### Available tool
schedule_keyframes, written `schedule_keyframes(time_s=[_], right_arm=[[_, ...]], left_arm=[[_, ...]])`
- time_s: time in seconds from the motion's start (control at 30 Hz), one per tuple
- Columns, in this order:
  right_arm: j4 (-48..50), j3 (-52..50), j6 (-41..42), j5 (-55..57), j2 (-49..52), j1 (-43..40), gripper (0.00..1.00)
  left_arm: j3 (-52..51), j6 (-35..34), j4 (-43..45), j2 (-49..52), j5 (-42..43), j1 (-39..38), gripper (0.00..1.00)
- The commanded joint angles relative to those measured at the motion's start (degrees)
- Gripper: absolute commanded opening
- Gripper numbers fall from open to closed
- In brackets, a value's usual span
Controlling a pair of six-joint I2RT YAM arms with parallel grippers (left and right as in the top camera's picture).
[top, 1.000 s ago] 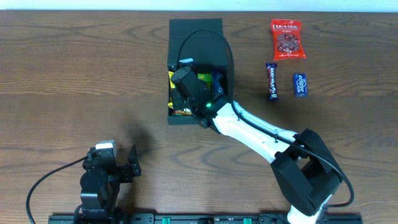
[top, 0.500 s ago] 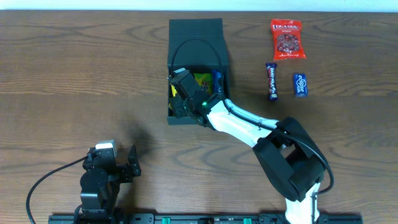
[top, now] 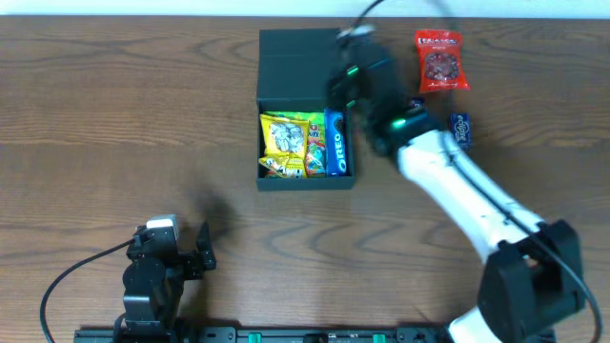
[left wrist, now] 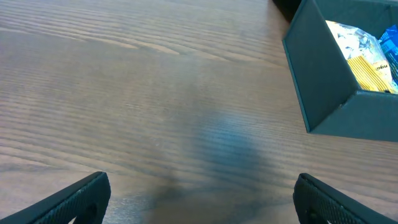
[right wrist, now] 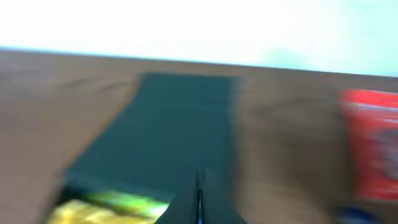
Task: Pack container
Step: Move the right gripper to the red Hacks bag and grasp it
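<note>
Right tool point(top: 345, 84) closed, beside container point(top: 297, 52) right edge.

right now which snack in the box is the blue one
The Oreo pack, against the container's right wall; the other packets beside it are mostly yellow.

A: Table point(top: 114, 114)?
B: Is showing brown wood grain, smooth, giving off a soft sheen.
A: Container point(top: 297, 52)?
B: Is looking like rigid dark green-black board, matt and dull all over.
A: Goods inside?
B: The yellow packets point(top: 284, 141) are crinkling and catching light like glossy film. The blue biscuit pack point(top: 335, 143) is shining the same way.
A: Loose stock?
B: The red packet point(top: 439, 59) is glinting as glossy film. The small blue bar point(top: 463, 124) is looking like a shiny wrapper.
A: Machinery?
B: The right arm point(top: 457, 186) is wearing a smooth white shell, seemingly plastic. On the left gripper point(left wrist: 202, 180), the fingers point(left wrist: 81, 199) are appearing matt black.
</note>
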Motion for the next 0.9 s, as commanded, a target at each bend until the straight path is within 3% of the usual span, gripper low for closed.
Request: schedule_keyframes(time_s=[0.0, 0.13, 0.23, 0.3, 0.43, 0.57, 0.87], right_arm=[[-0.28, -0.13, -1.51, 3.91, 3.54, -6.71, 0.05], [3.43, -0.13, -1.46, 2.86, 9.97, -15.28, 0.15], [11.96, -0.13, -1.46, 2.14, 15.3, -19.74, 0.79], [18.49, -0.13, -1.46, 2.14, 18.73, -21.86, 0.99], [26.16, 0.26, -1.51, 2.14, 24.09, -23.87, 0.99], [26.05, 4.9, -5.7, 2.16, 30.16, -24.24, 0.99], [14.51, 19.43, -7.91, 2.19, 38.42, -24.37, 0.97]], left_arm=[[-0.57, -0.66, 0.26, -0.37, -0.2, 0.17, 0.95], [-0.57, -0.66, 0.26, -0.37, -0.2, 0.17, 0.95], [-0.55, -0.66, 0.26, -0.37, -0.2, 0.2, 0.95], [-0.57, -0.66, 0.26, -0.37, -0.2, 0.17, 0.95], [-0.57, -0.66, 0.26, -0.37, -0.2, 0.17, 0.95], [-0.57, -0.66, 0.26, -0.37, -0.2, 0.17, 0.95], [-0.57, -0.66, 0.26, -0.37, -0.2, 0.2, 0.95]])
